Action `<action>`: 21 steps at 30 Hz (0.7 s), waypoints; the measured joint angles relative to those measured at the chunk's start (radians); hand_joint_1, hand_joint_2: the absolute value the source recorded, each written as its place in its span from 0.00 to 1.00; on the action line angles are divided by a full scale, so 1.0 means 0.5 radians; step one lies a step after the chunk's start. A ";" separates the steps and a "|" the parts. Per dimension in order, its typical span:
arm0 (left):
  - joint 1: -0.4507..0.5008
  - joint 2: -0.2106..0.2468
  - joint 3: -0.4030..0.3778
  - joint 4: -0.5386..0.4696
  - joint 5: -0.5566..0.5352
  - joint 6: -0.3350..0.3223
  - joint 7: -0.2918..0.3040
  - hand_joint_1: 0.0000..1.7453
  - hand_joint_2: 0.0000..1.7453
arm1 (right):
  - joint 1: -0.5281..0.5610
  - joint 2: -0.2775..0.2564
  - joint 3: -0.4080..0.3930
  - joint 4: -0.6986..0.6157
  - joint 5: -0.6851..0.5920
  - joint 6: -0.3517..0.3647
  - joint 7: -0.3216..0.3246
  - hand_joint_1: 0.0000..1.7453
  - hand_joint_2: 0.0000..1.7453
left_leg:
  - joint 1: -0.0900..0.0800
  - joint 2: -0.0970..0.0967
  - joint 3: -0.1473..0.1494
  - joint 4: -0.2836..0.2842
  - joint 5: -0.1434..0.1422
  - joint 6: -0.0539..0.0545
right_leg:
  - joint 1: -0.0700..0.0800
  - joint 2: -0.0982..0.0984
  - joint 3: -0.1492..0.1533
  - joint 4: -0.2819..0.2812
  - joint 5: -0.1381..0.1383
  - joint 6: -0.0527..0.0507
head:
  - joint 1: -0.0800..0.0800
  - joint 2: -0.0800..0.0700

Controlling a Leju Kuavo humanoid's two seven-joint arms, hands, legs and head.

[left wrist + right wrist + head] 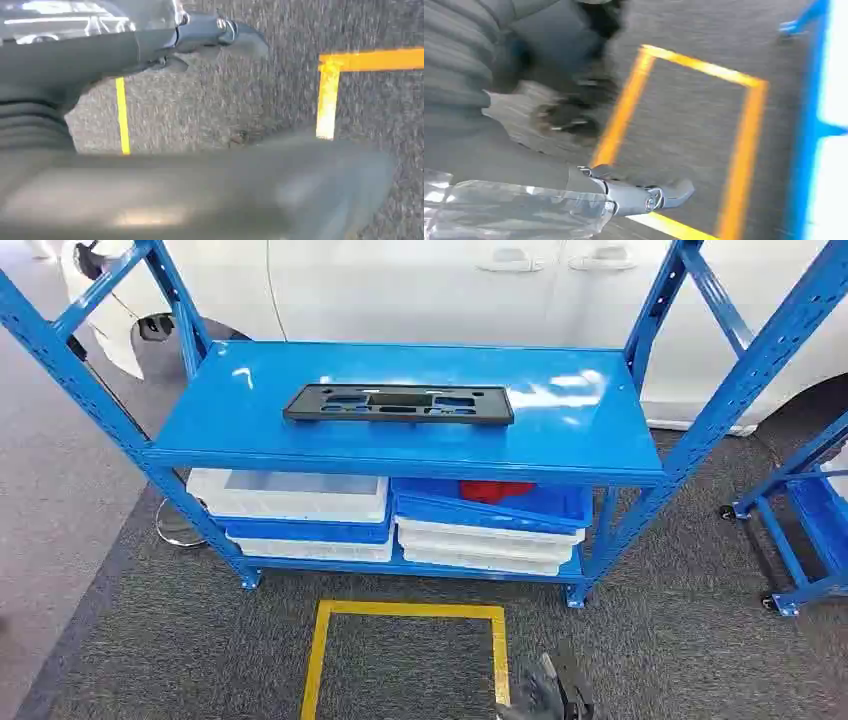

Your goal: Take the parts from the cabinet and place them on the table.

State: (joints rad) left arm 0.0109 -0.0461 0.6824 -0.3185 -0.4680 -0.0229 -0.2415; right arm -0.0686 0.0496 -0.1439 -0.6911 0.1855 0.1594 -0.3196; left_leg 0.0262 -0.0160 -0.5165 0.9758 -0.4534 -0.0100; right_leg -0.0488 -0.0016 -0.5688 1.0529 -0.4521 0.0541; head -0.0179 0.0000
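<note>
Shelving (400, 455) in blue steel is being faced from the head view, with a flat black plastic part (398, 403), pierced by several openings, lying lengthwise near the middle of its top shelf. Stacked white and blue bins (300, 508) are being kept on the lower shelf, and a white car (420, 285) is being seen behind the rack. A yellow floor marking (408, 640) is being shown on the grey carpet just before the rack.

Both arms are being carried low. The right hand (548, 692) is being seen at the lower edge of the head view, well apart from the part, with nothing held; in the right wrist view its dark fingers (574, 107) are being blurred, so their spread cannot be told. The left hand (200, 185) is being seen close and out of focus over the carpet; its state cannot be told.

The step in hand is judged to be the reach. It is best done by the arms being raised above the shelf edge first, and the long part being taken at both ends and kept level.
</note>
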 joint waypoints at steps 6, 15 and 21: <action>-0.030 -0.015 0.147 0.014 -0.106 0.000 -0.053 0.00 0.00 | -0.126 0.015 0.126 -0.384 -0.060 -0.009 -0.069 0.00 1.00 | 0.007 -0.005 -0.054 0.083 -0.049 -0.072 | 0.021 0.025 -0.026 -0.010 -0.038 -0.111 | -0.004 0.000; -0.066 -0.039 0.353 0.047 -0.239 0.004 -0.095 0.00 0.00 | -0.306 -0.002 0.366 -0.965 -0.057 -0.173 -0.181 0.00 1.00 | -0.025 0.019 -0.246 0.353 -0.047 -0.009 | 0.077 0.012 0.000 -0.014 -0.054 -0.149 | -0.005 0.000; -0.091 -0.052 0.504 0.065 -0.321 0.014 -0.122 0.00 0.00 | -0.437 -0.040 0.541 -1.348 -0.064 -0.286 -0.250 0.00 1.00 | -0.068 0.025 -0.133 0.062 0.034 0.058 | 0.073 0.010 0.012 -0.055 -0.049 -0.092 | -0.006 0.000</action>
State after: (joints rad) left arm -0.0344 -0.0721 0.9343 -0.2861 -0.6287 -0.0160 -0.3025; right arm -0.2869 0.0294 0.1267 -1.3651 0.1534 0.0163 -0.4444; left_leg -0.0077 -0.0037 -0.5829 1.0068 -0.4364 0.0189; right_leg -0.0123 0.0036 -0.5627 1.0253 -0.4766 0.0083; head -0.0210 0.0000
